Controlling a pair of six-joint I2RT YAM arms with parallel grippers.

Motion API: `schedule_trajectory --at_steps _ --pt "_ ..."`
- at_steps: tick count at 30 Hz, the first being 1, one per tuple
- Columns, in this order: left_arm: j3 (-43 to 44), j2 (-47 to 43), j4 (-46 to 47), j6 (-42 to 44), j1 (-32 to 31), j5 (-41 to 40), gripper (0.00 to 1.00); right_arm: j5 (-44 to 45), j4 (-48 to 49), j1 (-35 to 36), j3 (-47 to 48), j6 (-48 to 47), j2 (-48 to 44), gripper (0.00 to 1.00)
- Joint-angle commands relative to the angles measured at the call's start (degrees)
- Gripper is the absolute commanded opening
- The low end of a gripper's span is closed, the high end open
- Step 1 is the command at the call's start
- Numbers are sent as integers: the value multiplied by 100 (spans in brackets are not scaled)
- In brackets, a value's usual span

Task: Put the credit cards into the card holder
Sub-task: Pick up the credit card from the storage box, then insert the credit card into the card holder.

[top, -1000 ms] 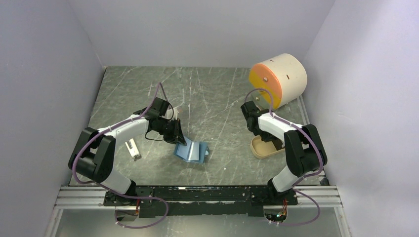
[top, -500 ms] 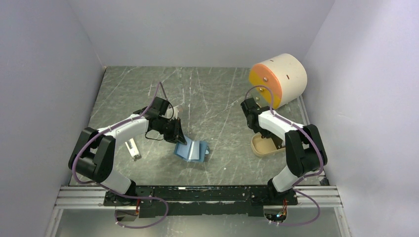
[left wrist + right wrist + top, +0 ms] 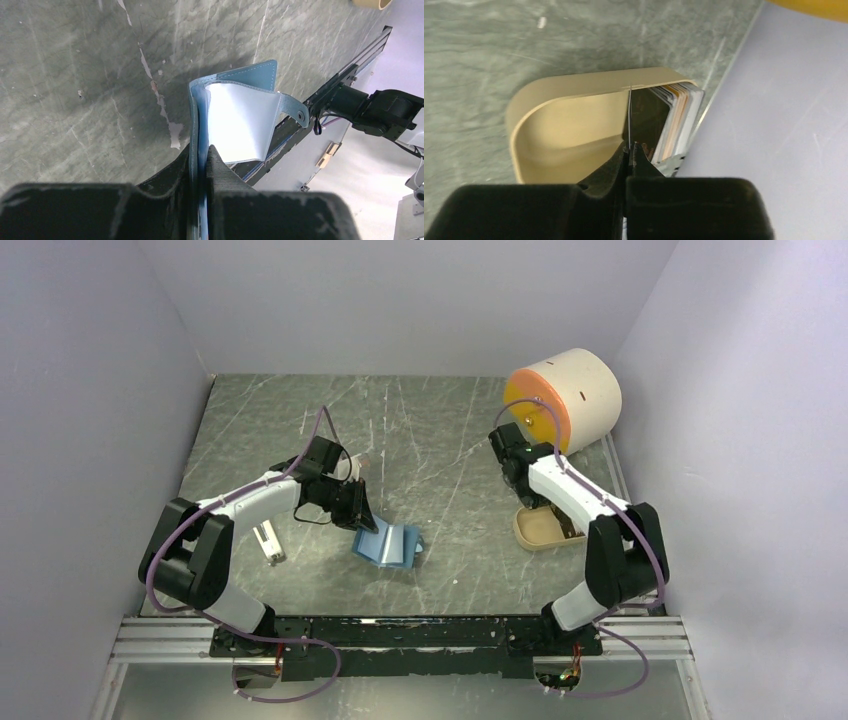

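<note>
grey veined stone makes up the tabletop (image 3: 430, 430), which fills the middle of the overhead view. at its upper right a cream drum (image 3: 580, 390) lies on its side, orange face turned toward the centre. below the drum, near the right edge, sits the tan tray (image 3: 535, 532), with the right arm reaching over it. at lower centre is the card holder (image 3: 388, 545), blue, opened and propped up rather than lying flat. the left tool (image 3: 202, 150) is clamped tight on one leaf of it. the other leaf, with its pale lining and snap tab, stands out toward the right of the left wrist view. the pocket mouth itself i cannot make out.

the credit cards (image 3: 674, 117) stand on edge in a fanned stack against the right end of the tray. the right tool (image 3: 629, 147) is pinched closed on one held card (image 3: 629, 112), seen edge-on as a thin line just beside the stack. whether it touches its neighbour is unclear. smallest of all, a white clip (image 3: 268, 542) lies at lower left near the left arm, well apart from the holder.

as i judge it, the risks are these. the pinch takes only a narrow strip of the card's near edge, so the card could pivot or slip on the way across. a neighbouring card may cling and drag out onto the tabletop. the holder is held by one leaf only, so the free leaf could sag shut. the whole holder could also twist when the card presses in, leaving the card jammed or bent at the pocket.
</note>
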Motion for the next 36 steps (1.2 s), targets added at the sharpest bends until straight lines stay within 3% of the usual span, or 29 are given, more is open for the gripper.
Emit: schedule_trajectory --at_steps 1,6,11,19,24,30,36 --pt "50 -101 36 -119 -28 72 14 -1084 -291 47 211 203 -391 0" --pt "-21 -224 314 -425 -35 -114 14 -2062 -261 52 621 381 -717 0" --pt "-437 -181 1561 -1189 -36 94 15 -3246 162 61 946 937 -1099 0" --pt "-797 78 2894 -2159 -184 -122 20 -4583 1024 74 614 2656 -1286 0" --pt "-838 386 3256 -2432 -359 -330 25 -5738 2203 97 -213 3641 -1707 0" --pt "-713 692 3077 -2531 -630 -589 29 -5814 3392 379 -1331 4730 -2245 0" --pt "-615 443 2373 -2256 -625 -1024 30 -5478 3917 1358 -1534 5003 -1804 0"
